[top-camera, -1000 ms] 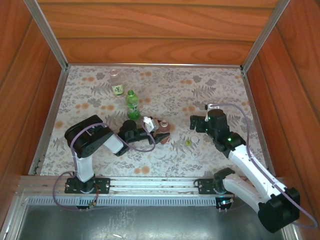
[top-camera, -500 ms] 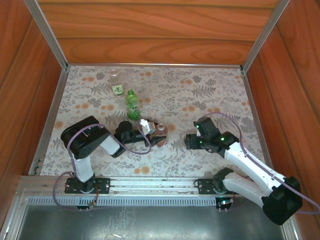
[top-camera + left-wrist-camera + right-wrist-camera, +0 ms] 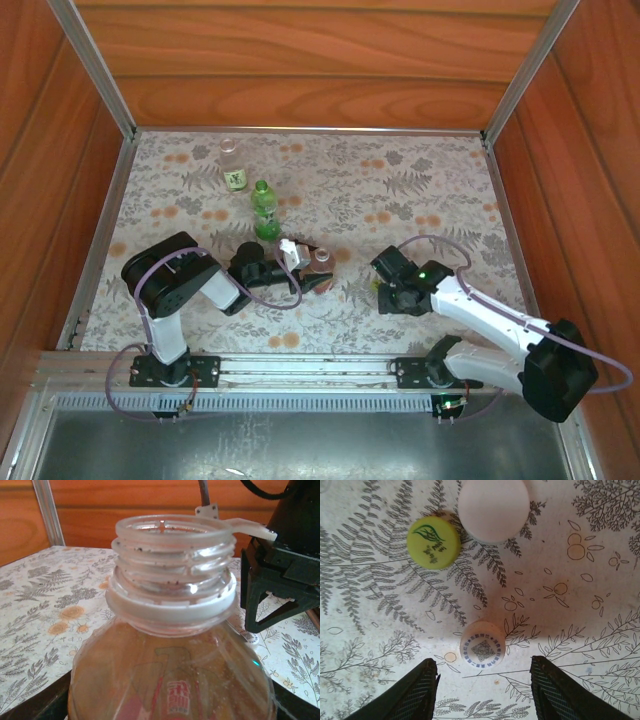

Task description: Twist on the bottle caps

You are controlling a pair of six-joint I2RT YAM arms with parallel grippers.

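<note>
left claw (image 3: 317, 276): clamped on uncapped amber bottle (image 3: 172, 645) | right claw (image 3: 484, 671): wide, straddling white printed cap (image 3: 482, 650), not touching

Bright, even light, soft shadows (the bottle (image 3: 170, 605) looks slightly hazy up close).

**Both arms low over the flower-patterned desk (image 3: 420, 180)**

The left gripper (image 3: 318, 272) holds the small reddish-amber plastic bottle (image 3: 322, 258) between its fingers. Beyond it stand a green plastic bottle (image 3: 264, 212) and a clear labelled plastic bottle (image 3: 233, 166). The right gripper (image 3: 384, 290) points down, well apart.
</note>
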